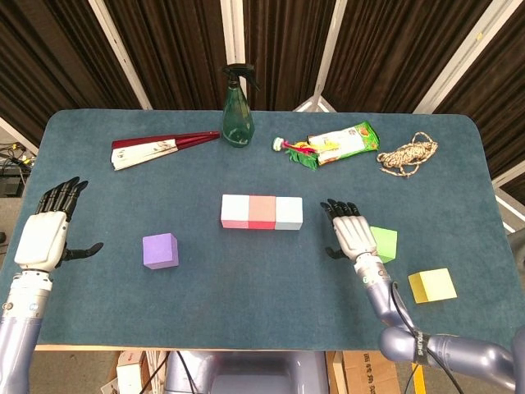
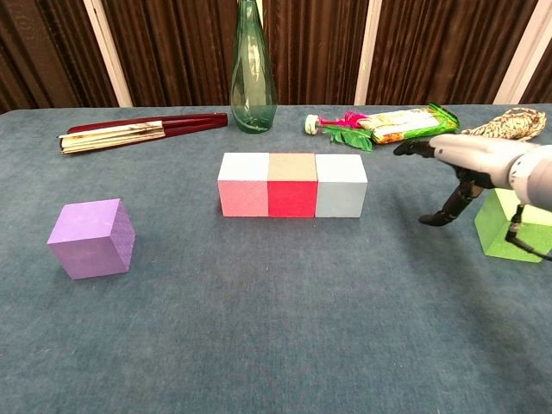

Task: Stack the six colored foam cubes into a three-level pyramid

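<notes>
On the counter (image 1: 459,164), a row of three touching cubes is seen, pink cube (image 1: 235,212), red cube (image 1: 262,213) and pale blue cube (image 1: 289,213), with the purple cube (image 1: 160,250) well off to the row's left and the green cube (image 1: 382,243) and yellow cube (image 1: 431,285) off to its right. The right robot hand (image 1: 353,234) is held flat with fingers spread, nothing gripped, between the row and the green cube and clear of the row. The left robot hand (image 1: 47,234) is held open and empty, far left of the row beyond the purple cube.
</notes>
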{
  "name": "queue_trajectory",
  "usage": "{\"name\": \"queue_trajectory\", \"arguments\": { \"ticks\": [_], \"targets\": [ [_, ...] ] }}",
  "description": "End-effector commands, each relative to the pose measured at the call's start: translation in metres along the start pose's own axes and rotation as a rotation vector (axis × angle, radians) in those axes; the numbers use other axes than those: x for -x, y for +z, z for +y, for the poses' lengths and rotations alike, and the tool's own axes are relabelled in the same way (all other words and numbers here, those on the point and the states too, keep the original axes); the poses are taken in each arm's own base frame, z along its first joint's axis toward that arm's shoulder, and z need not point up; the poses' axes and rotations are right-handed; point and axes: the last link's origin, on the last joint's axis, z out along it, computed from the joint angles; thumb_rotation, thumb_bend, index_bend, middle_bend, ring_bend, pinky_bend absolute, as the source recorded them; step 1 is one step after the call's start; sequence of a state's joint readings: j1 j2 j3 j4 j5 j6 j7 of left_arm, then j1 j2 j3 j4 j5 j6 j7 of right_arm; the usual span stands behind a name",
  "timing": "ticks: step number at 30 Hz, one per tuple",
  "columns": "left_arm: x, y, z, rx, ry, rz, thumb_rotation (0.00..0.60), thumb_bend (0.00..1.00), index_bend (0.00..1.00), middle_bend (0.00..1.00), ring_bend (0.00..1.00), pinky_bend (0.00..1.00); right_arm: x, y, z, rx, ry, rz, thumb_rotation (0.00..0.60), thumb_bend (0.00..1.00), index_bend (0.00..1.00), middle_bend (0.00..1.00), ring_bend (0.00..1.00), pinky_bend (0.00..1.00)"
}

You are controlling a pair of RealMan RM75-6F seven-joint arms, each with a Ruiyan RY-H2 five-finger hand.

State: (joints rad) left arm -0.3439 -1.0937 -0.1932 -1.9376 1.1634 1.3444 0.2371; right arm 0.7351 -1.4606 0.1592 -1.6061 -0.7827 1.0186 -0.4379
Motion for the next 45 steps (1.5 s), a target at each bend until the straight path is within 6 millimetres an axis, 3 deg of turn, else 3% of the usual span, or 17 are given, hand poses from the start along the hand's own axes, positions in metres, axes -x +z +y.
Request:
{"name": "queue_trajectory", "arguments": {
  "ticks": [1,6,21,28,34,37,41,45],
  "targets": [
    [0.000,0.000,0.001,0.004,0.000,-0.001,0.600,0.06,0.00,0.00,0.00,0.04,-0.012,-0.013,0.009,0.020,0.010,0.009,0.600,0.31,0.00,0.00,0.00,0.00],
    [0.001,-0.002,0.005,0.019,0.000,-0.004,0.600,0.07,0.00,0.00,0.00,0.04,-0.015,-0.030,0.027,0.104,-0.033,-0.055,0.600,0.31,0.00,0.00,0.00,0.00],
    [0.000,-0.003,0.007,0.027,-0.008,-0.002,0.600,0.06,0.00,0.00,0.00,0.04,-0.012,-0.033,0.056,0.206,-0.052,-0.083,0.600,0.31,0.00,0.01,0.00,0.00],
    [0.000,-0.004,0.008,0.028,-0.009,-0.001,0.600,0.06,0.00,0.00,0.00,0.04,-0.007,-0.033,0.072,0.246,-0.052,-0.090,0.600,0.31,0.00,0.16,0.06,0.00],
    [0.001,-0.004,0.008,0.028,-0.005,-0.005,0.600,0.06,0.00,0.00,0.00,0.04,-0.006,-0.032,0.075,0.252,-0.050,-0.090,0.600,0.31,0.00,0.22,0.10,0.00],
    [0.001,-0.004,0.008,0.028,-0.005,-0.005,0.600,0.06,0.00,0.00,0.00,0.04,-0.007,-0.030,0.075,0.252,-0.051,-0.080,0.600,0.31,0.00,0.30,0.17,0.00],
    [0.001,-0.003,0.007,0.025,-0.006,-0.005,0.600,0.06,0.00,0.00,0.00,0.04,-0.008,-0.029,0.074,0.240,-0.058,-0.054,0.600,0.31,0.06,0.44,0.34,0.00],
    [0.001,-0.003,0.007,0.026,-0.006,-0.004,0.600,0.06,0.00,0.00,0.00,0.04,-0.007,-0.029,0.072,0.226,-0.059,-0.036,0.600,0.31,0.11,0.48,0.38,0.05]
  ]
}}
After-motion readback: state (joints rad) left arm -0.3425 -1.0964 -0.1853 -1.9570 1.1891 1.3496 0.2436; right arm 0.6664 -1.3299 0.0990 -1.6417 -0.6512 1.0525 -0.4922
